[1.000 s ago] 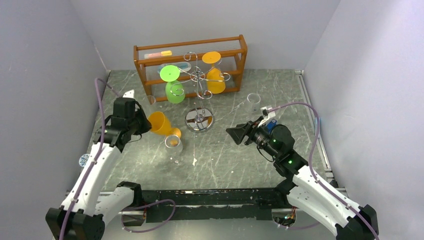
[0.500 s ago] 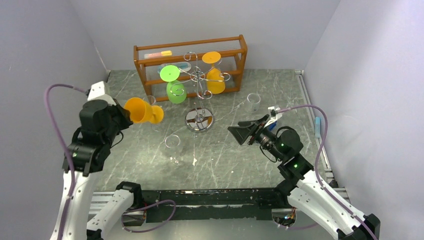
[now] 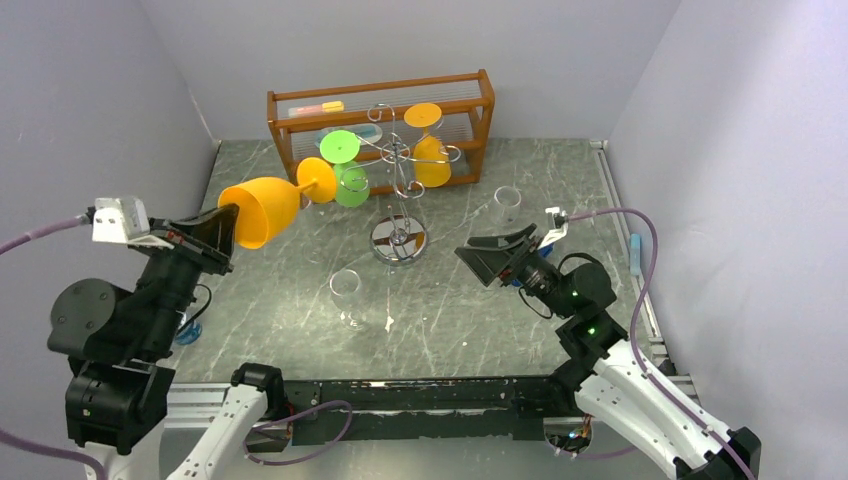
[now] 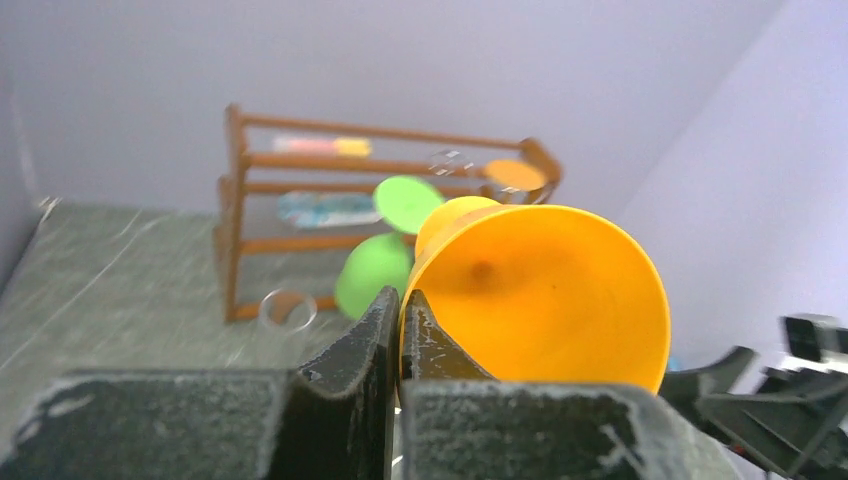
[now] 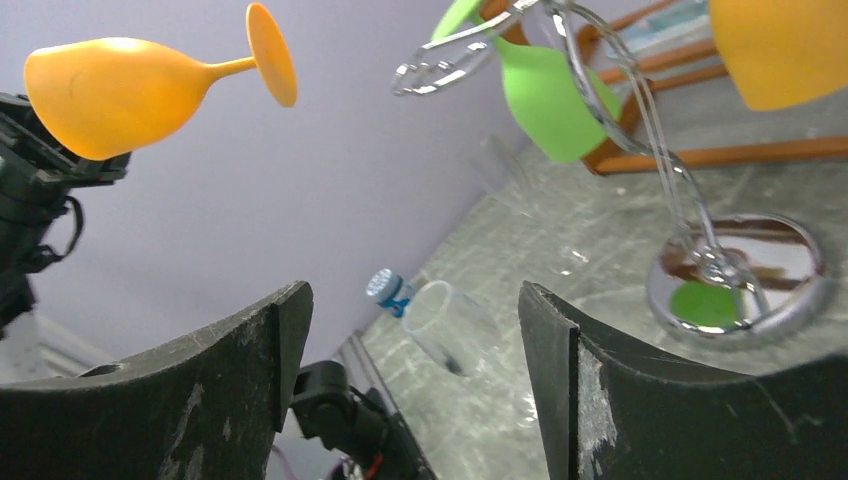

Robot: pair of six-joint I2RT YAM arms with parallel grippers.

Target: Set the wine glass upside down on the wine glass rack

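My left gripper (image 3: 226,228) is shut on the rim of an orange wine glass (image 3: 265,209) and holds it high above the table, lying sideways, foot (image 3: 318,180) towards the rack. In the left wrist view one finger is inside the bowl (image 4: 545,290) and one outside, gripper (image 4: 400,312). The silver wire rack (image 3: 398,160) stands mid-table on a round shiny base (image 3: 398,240); a green glass (image 3: 347,172) and another orange glass (image 3: 430,150) hang on it upside down. My right gripper (image 3: 488,257) is open and empty, right of the base; gripper (image 5: 415,330).
An orange-brown wooden shelf (image 3: 380,105) stands behind the rack. Clear glass tumblers stand on the grey table: one (image 3: 346,290) in front of the rack, one (image 3: 507,205) at the right, one (image 4: 285,312) by the shelf. Grey walls close in left, back and right.
My left arm has lifted the orange glass from near the table up and back, swinging its foot towards the rack. My right gripper has tilted up a little.
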